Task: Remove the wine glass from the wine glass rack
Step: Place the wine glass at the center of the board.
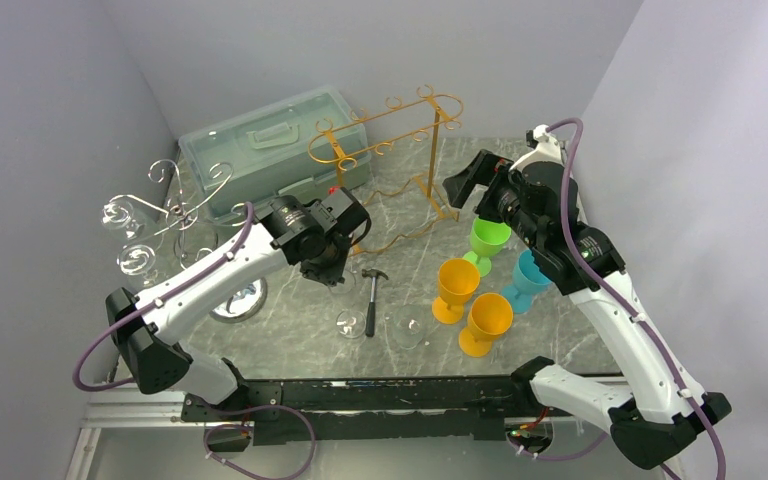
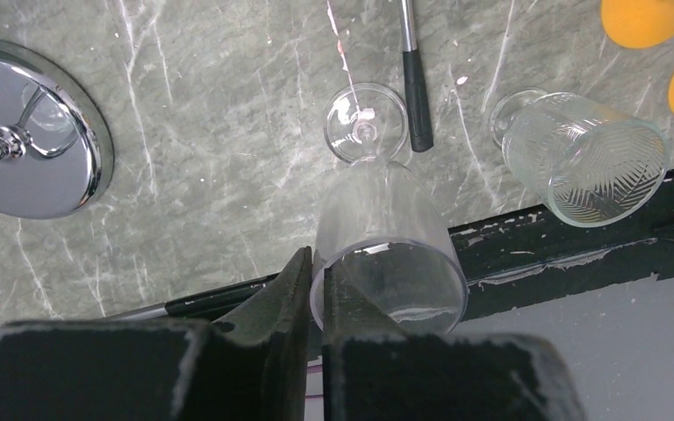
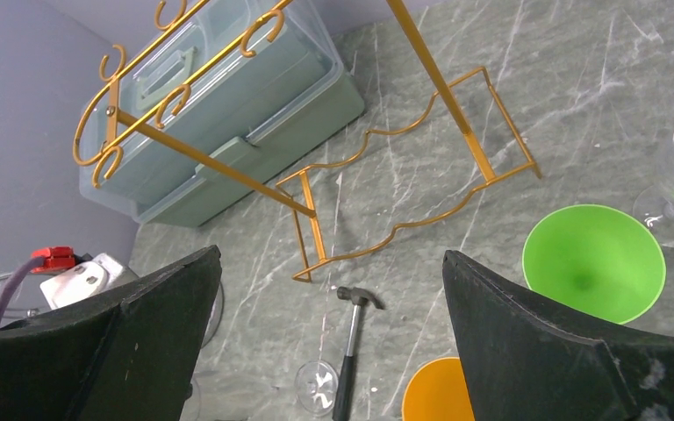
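Closest in, my left hand (image 2: 318, 263) is clenched on the rim of the clear wine glass (image 2: 386, 219), which stands upright on the bench (image 2: 184, 193), its stem running straight down from my fingers, well apart from the chrome wine glass rack (image 1: 175, 195), while my right hand (image 3: 330, 254) hangs released, farther off.

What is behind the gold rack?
A pale green toolbox stands behind the gold rack, with a handle on its lid. The lid is shut, so whatever is inside cannot be seen.
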Robot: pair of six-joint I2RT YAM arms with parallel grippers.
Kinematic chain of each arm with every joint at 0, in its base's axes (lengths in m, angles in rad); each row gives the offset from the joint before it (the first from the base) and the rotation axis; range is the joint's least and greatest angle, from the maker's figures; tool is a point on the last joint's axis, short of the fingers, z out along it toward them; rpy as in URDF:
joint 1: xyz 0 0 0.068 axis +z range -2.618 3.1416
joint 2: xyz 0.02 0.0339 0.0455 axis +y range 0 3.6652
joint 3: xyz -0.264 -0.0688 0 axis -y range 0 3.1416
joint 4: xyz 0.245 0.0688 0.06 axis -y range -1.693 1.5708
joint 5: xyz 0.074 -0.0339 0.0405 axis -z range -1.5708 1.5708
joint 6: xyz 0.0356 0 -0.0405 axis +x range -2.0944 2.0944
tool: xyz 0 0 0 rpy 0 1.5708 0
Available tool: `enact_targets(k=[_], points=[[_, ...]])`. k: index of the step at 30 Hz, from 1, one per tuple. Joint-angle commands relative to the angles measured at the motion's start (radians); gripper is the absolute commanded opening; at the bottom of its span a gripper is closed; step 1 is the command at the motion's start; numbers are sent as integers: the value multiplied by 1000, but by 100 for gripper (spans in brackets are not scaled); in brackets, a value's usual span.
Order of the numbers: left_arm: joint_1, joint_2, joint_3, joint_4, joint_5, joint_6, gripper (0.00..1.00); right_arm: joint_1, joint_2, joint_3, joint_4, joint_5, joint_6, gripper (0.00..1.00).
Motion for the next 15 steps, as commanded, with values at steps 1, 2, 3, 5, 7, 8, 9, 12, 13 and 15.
enact_targets(k=[1,2,3,5,7,8,9,12,13,15], points=[[-7,-12,19,25,-27,-12,14,2,0,-1,27,-6,-15,100],[-7,-11,22,22,-31,-11,15,2,0,-1,28,-8,-15,100],[-7,-10,25,20,-35,-9,17,2,2,0,27,-8,-15,100],[-6,-8,32,16,-33,-7,19,2,1,3,27,-8,-16,100],[-7,-9,36,16,-33,-5,24,2,3,9,25,-9,-17,100],[-8,-11,38,15,-31,-5,26,2,5,12,24,-8,-17,100],[-9,-14,40,15,-29,-4,29,2,6,15,22,-8,-17,100],[-8,-25,60,3,-31,-3,36,2,6,19,23,-10,-17,100],[-9,-29,70,-3,-32,-2,39,2,6,18,24,-11,-17,100],[-9,-38,91,-14,-34,-2,42,3,6,16,26,-12,-16,100]])
